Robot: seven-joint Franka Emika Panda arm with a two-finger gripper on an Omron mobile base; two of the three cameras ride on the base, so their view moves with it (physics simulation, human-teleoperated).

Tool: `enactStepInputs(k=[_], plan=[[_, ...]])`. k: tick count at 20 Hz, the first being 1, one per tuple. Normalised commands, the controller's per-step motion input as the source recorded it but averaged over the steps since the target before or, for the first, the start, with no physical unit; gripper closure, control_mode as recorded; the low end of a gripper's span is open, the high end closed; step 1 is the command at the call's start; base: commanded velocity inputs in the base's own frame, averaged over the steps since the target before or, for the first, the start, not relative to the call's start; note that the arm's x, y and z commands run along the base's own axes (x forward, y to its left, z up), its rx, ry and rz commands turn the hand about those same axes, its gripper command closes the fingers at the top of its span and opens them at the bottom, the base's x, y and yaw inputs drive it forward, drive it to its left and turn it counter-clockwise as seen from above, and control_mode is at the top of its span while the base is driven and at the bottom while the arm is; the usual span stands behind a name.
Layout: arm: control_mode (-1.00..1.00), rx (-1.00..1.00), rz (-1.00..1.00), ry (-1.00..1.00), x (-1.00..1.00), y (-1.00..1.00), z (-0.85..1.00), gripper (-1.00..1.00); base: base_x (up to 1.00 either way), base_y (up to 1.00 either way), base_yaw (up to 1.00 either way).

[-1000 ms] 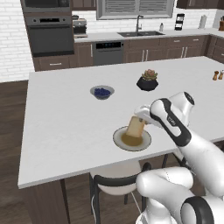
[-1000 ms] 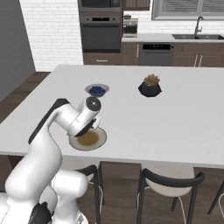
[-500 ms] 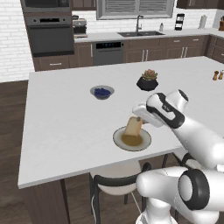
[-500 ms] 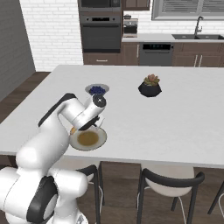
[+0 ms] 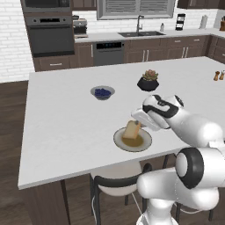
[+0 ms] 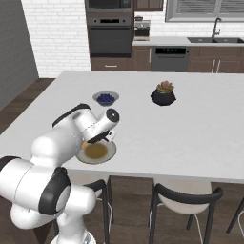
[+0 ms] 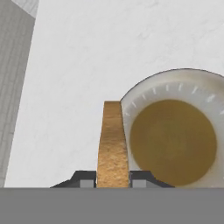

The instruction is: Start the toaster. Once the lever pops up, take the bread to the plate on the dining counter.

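On the dining counter [image 5: 66, 127], near its front edge, sits the plate [image 5: 120, 141], a round cream dish with a brownish centre. Over the plate hangs the gripper [image 5: 137, 123], its two fingers pressed against the flat sides of the bread [image 5: 131, 130], so the claw is pinching the slice. In the left base view the bread stands tilted, its lower edge down at the plate's middle and its upper edge held at the fingers; whether it already touches the plate cannot be told. In the hand view the slice [image 7: 112, 142] is seen edge-on as a narrow golden-brown strip rising from between the two dark fingertips [image 7: 89, 180], and the plate [image 7: 144, 94] lies at about 2 o'clock from it, the strip's top just overlapping the plate's rim. In the right base view the plate [image 6: 110, 153] shows just beyond the white forearm, which hides most of the slice and the fingers.

From the plate, in the left base view, a small grey bowl of blueberries [image 5: 102, 92] lies at about 11 o'clock, well apart, and a dark pot with a plant [image 5: 148, 81] stands at about 1 o'clock. Two small shakers [image 5: 219, 75] stand at the counter's far right edge.
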Motion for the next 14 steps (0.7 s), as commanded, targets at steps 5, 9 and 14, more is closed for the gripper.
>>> enactStepInputs(k=[5,9,14], plan=[[-1.0,0.0,0.0,0.0,0.36,0.0,-0.33,1.0,0.0,0.0,0.0],[-1.0,0.0,0.0,0.0,0.31,0.0,-0.26,1.0,0.0,0.0,0.0],[-1.0,0.0,0.0,0.0,0.17,0.0,-0.28,1.0,0.0,0.0,0.0]])
